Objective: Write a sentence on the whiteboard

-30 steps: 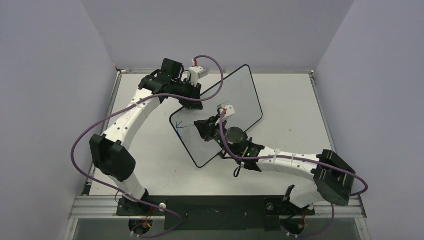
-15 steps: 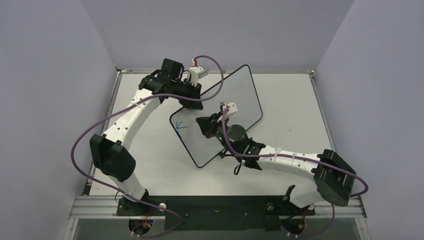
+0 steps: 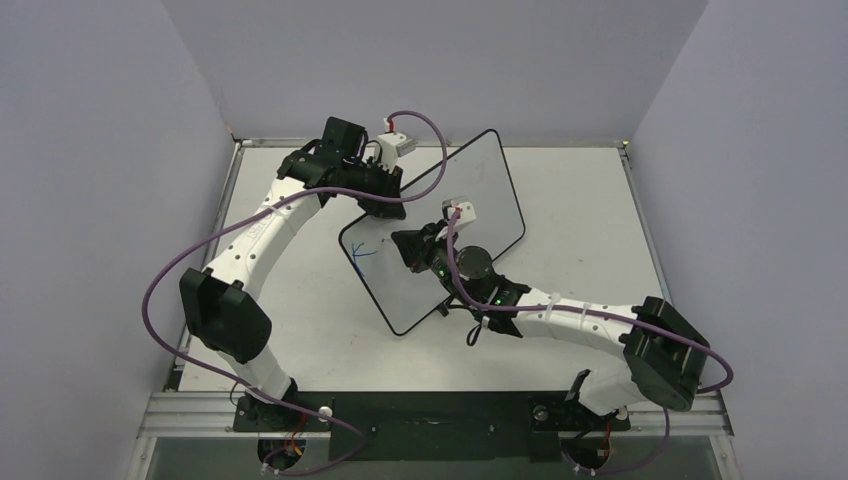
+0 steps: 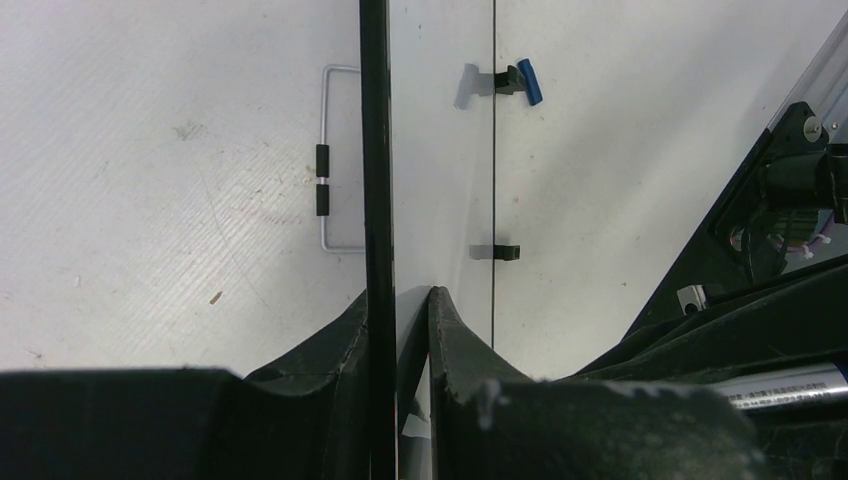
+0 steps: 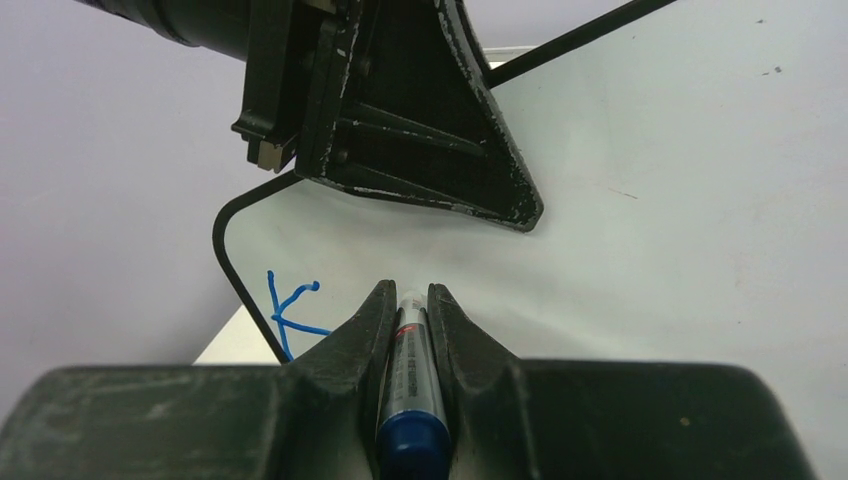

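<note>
Barely anything of the sentence is down: one blue handwritten "K", slightly slanted, sits by the left rounded corner of the whiteboard. I read the task as just begun, with the rest of the first word and every word after it left to write; most of the white face is bare.

The whiteboard stands propped at a tilt near the middle of the desk, its thin black rim running from the near left to the far right. The left pincer is pressed on the board's far-left edge, one finger on each face, steadying it. The right pincer pinches a blue marker lengthwise between its fingers and hangs over the board's face just right of the "K". The fingers hide the tip, so I cannot tell whether it touches the surface.

As for writing, the "K" is the only legible mark. The marker's barrel carries a printed label with a red patch and fine lettering, too small to read in either wrist view. No brand shows on the board.
</note>
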### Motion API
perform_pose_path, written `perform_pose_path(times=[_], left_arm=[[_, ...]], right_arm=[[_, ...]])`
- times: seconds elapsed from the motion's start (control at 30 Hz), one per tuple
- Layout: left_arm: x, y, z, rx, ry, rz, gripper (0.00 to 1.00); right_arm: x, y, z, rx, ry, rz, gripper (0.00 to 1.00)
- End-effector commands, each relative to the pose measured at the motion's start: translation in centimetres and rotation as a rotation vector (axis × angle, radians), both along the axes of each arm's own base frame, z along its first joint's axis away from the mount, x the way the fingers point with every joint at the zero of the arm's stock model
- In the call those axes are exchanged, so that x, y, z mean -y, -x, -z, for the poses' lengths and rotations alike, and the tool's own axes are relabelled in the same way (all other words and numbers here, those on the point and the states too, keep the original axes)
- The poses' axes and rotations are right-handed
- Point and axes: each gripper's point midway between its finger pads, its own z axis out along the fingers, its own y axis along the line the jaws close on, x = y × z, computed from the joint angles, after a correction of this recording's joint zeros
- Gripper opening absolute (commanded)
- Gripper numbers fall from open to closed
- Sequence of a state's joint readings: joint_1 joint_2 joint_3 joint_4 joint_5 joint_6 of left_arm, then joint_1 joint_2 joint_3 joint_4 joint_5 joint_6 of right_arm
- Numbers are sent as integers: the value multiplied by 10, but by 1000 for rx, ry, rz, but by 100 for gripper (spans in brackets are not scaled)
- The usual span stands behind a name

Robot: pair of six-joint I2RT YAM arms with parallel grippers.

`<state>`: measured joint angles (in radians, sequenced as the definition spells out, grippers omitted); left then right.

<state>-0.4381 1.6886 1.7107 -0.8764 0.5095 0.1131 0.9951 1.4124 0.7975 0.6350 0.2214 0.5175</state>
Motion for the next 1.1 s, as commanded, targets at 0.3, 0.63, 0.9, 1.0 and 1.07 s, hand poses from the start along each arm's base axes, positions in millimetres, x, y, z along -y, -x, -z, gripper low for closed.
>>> perform_pose_path(times=[0.3,0.63,0.9,1.0,1.07], left_arm=[[-15,-29,1,187,-121,-3,0],[-15,-30,1,189,-122,-5,0],[-16,-29,2,189,-125,-7,0],[-16,-29,2,189,-125,-7,0],[-16,-28,2,189,-125,-7,0]], right_arm=[[9,-26,-14,21,-28,64,0],[-8,-16,-25,40,-67,5,0],[-17,-8,-5,3,-58,-30,0],[-15,-5,7,-16,-49,-32,0],[-15,-3,14,-29,-45,-35,0]])
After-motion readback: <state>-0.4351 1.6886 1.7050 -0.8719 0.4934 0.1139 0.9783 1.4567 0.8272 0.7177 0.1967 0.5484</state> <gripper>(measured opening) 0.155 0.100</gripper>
